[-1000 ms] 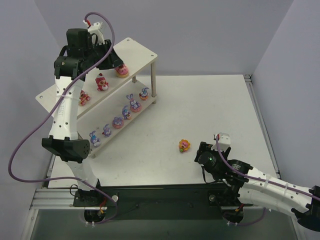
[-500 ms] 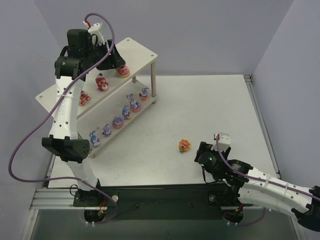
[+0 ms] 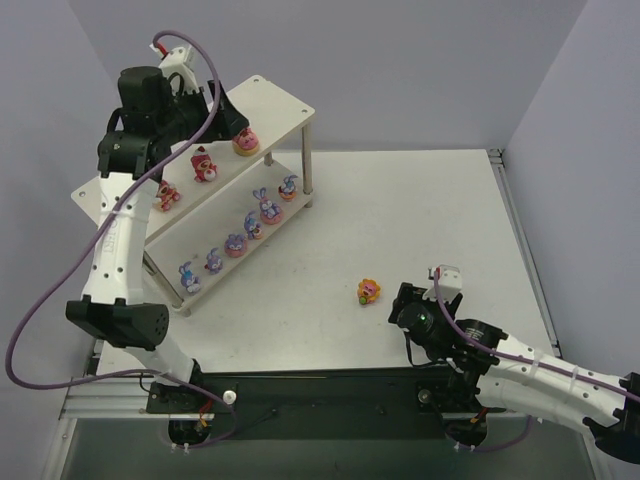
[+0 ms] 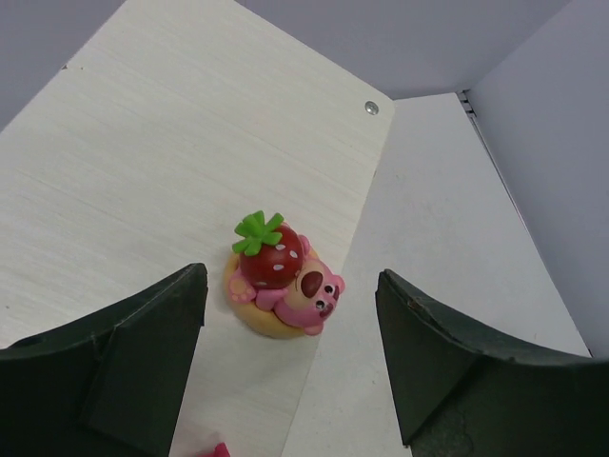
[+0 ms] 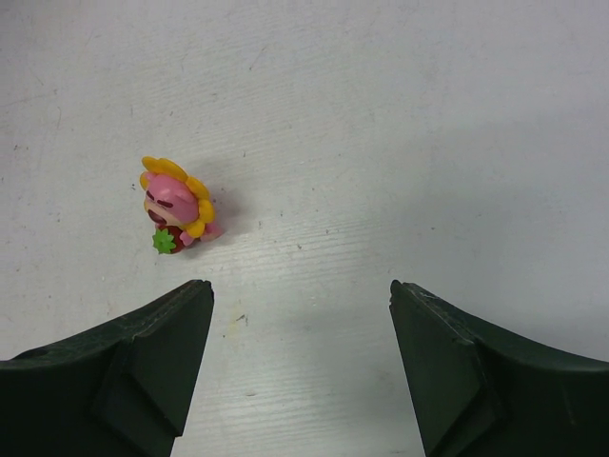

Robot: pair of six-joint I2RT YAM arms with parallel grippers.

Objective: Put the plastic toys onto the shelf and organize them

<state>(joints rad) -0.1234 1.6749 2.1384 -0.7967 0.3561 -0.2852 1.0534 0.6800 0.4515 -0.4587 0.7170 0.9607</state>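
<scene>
Left fingers point(image 4: 143, 371) are hanging wide above the strawberry bear point(image 4: 283, 286) on the shelf point(image 4: 143, 143); right fingers point(image 5: 124, 371) are hanging wide near the flower figure point(image 5: 176, 205), well off the shelf.

The white-and-black left arm point(image 3: 118, 240) rises steeply from its base, elbow low and wrist high at the far left, tipped downward. The left gripper point(image 4: 289, 290), with dark plastic fingers point(image 4: 143, 352), stands with jaws apart (nothing between them is touched). The white-and-black right arm point(image 3: 540, 375) stretches low toward the middle. The right gripper point(image 5: 300, 295) is spread wide, holding nothing.
</scene>
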